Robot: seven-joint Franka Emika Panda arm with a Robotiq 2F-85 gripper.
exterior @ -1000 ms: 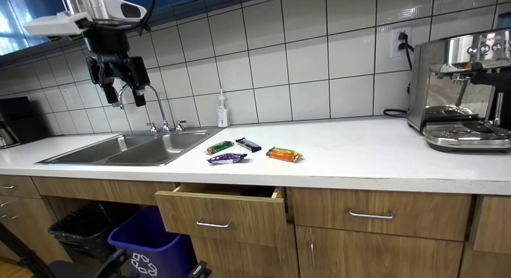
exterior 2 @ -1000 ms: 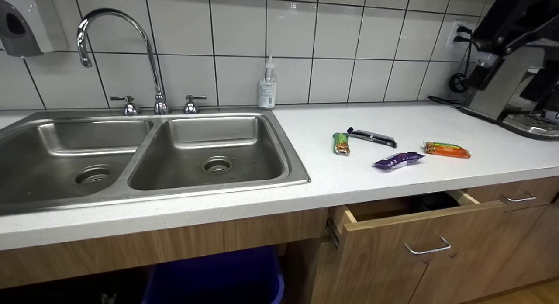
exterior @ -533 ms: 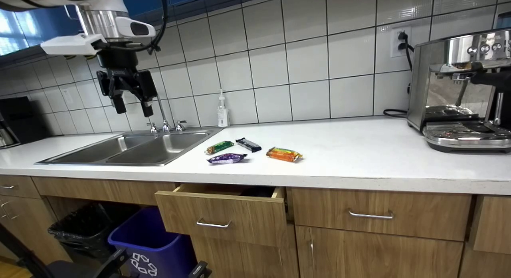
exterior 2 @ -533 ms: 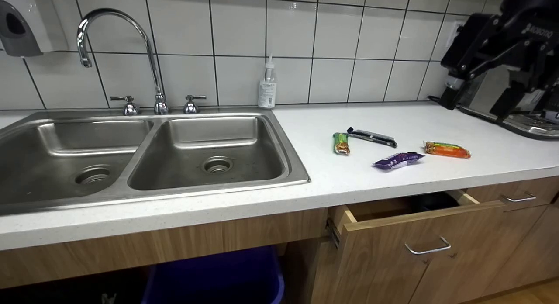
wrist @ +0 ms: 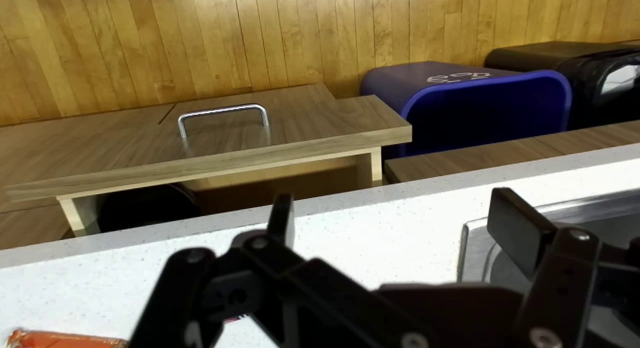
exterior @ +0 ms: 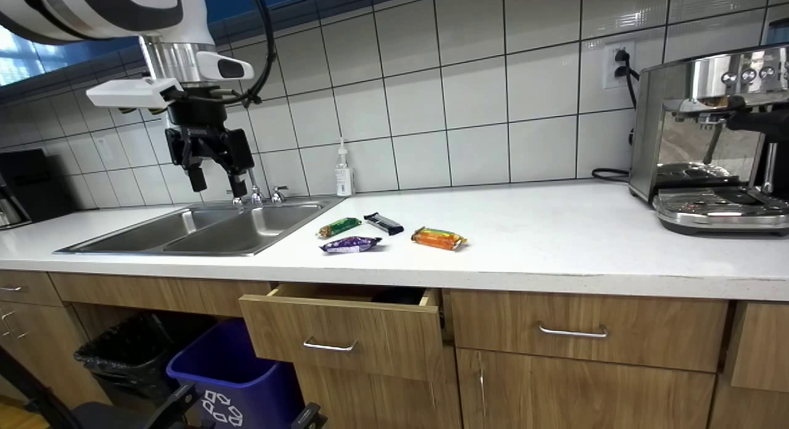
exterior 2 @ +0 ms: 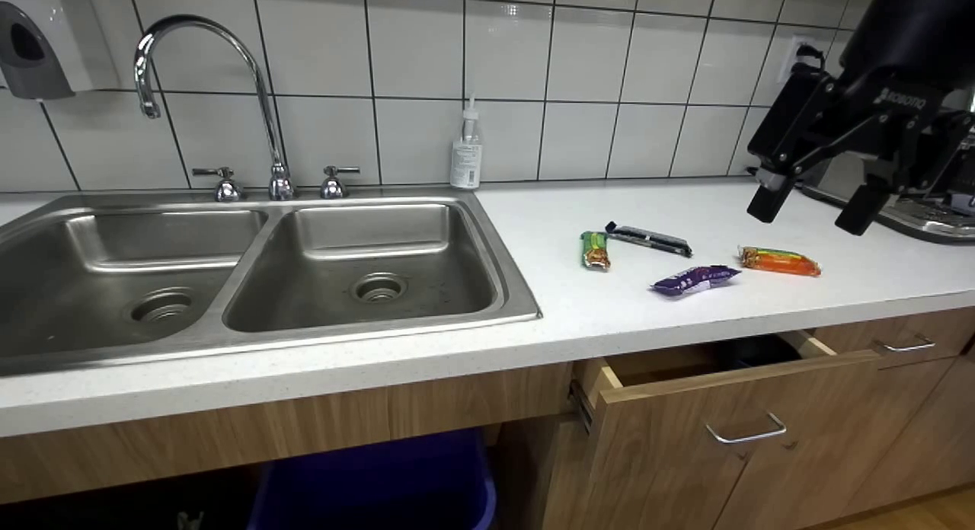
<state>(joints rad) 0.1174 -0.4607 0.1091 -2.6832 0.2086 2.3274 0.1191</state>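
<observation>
Wrist view, orange packet (wrist: pixel 65 340) cropped, whole in both exterior views

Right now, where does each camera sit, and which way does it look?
In an exterior view, the camera stands before the counter, facing the tiled wall; the arm and open gripper show upper left.
In an exterior view, it faces that wall from nearer the sink; the gripper shows upper right.
The wrist view, carried on the arm, looks down at the open drawer and floor; the gripper's fingers show.
Both exterior views share the sink, drawer and four wrapped snacks.
</observation>
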